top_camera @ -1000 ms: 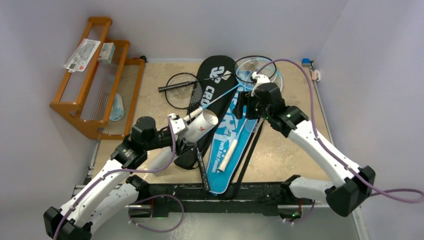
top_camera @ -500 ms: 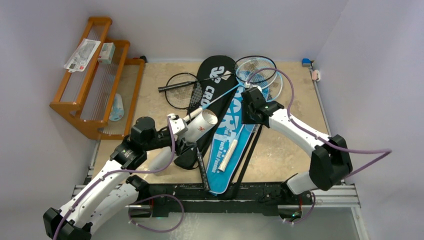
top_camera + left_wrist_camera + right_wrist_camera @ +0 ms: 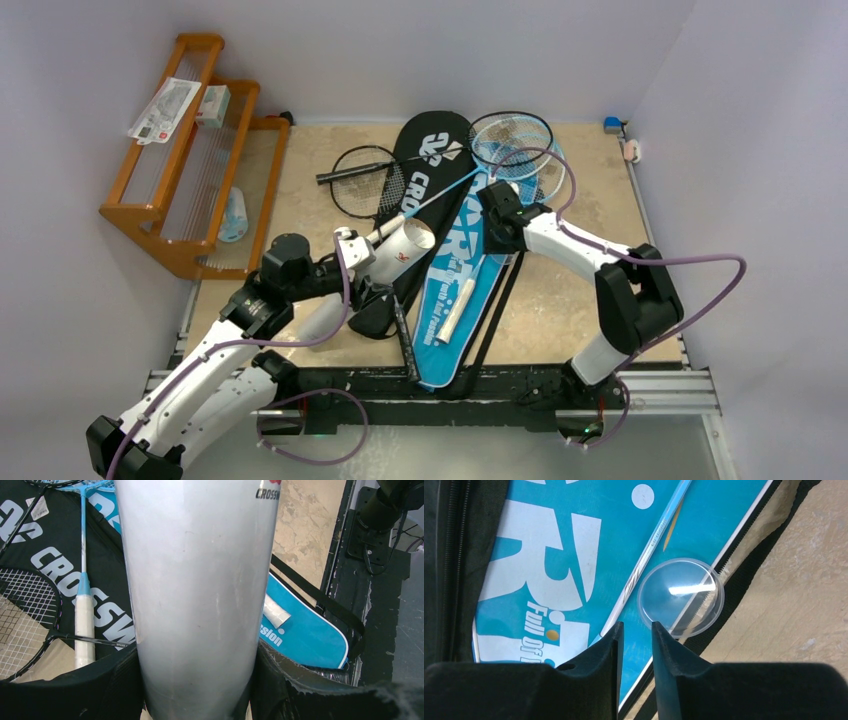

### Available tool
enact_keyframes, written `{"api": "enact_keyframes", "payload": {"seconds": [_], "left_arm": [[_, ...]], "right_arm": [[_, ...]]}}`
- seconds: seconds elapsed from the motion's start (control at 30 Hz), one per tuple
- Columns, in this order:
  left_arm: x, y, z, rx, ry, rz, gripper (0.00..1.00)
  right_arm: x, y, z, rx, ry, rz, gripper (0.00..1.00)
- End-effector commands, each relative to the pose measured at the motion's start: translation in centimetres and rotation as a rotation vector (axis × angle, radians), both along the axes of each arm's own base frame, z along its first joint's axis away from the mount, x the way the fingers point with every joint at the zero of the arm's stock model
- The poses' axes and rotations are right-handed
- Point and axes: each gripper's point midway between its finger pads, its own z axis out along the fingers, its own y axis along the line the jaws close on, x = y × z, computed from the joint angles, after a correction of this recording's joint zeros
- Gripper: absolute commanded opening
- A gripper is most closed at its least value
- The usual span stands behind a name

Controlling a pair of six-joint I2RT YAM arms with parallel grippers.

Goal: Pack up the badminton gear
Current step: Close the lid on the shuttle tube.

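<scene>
Our left gripper clamps the white tube. The right gripper has its jaws narrowly apart at the clear lid's rim; we cannot tell whether they pinch it.

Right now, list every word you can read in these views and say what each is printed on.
"CROSSW", cut off: black cover.
"CROSSW", cut off at the edge: white tube.
"Full Of": blue cover.
Print on the racket shaft: too small to read.
Packet on the rack: too blurred to read.
</scene>
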Motion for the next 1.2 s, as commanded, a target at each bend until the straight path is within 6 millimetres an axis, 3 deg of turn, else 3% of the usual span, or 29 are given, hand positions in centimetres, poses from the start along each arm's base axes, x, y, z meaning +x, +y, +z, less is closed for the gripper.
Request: {"api": "enact_keyframes", "payload": {"seconds": [0.0, 0.23, 0.4, 0.5, 0.63, 0.8, 0.93, 1.03, 1.17], "left_arm": [[0.4, -0.4, 2.2, -0.047, -0.069, -0.007, 0.45], [0.4, -0.4, 2.2, -0.045, -0.07, -0.006, 0.45], [0.4, -0.4, 2.2, -0.045, -0.069, -0.006, 0.45], [0.4, -0.4, 2.1, -0.045, -0.069, -0.007, 0.45], [0.4, -0.4, 2.1, -0.043, -0.067, -0.006, 0.45], [0.4, -0.5, 2.1, -0.043, -0.066, -0.007, 0.45], [0.3, -0.6, 2.0, -0.044, -0.062, -0.017, 0.45], [0.1, -0.7, 2.1, -0.049, -0.063, -0.03, 0.45], [-0.3, -0.9, 2.3, -0.058, -0.062, -0.054, 0.45]], "right_arm": [[0.4, 0.1, -0.9, 0.004, 0.005, 0.004, 0.29], [0.3, -0.4, -2.6, -0.037, 0.039, -0.005, 0.27], [0.4, -0.8, -2.8, -0.061, 0.039, -0.014, 0.15], [0.4, -0.3, -2.4, -0.042, 0.038, 0.014, 0.0], [0.5, 0.1, -0.3, -0.006, 0.001, 0.043, 0.0], [0.1, 1.4, 5.6, 0.119, -0.122, 0.105, 0.0], [-1.2, 4.7, 11.7, 0.33, -0.222, 0.262, 0.0], [-3.6, 8.1, 17.3, 0.547, -0.307, 0.465, 0.0], [-7.3, 10.6, 23.5, 0.746, -0.41, 0.723, 0.0]]}}
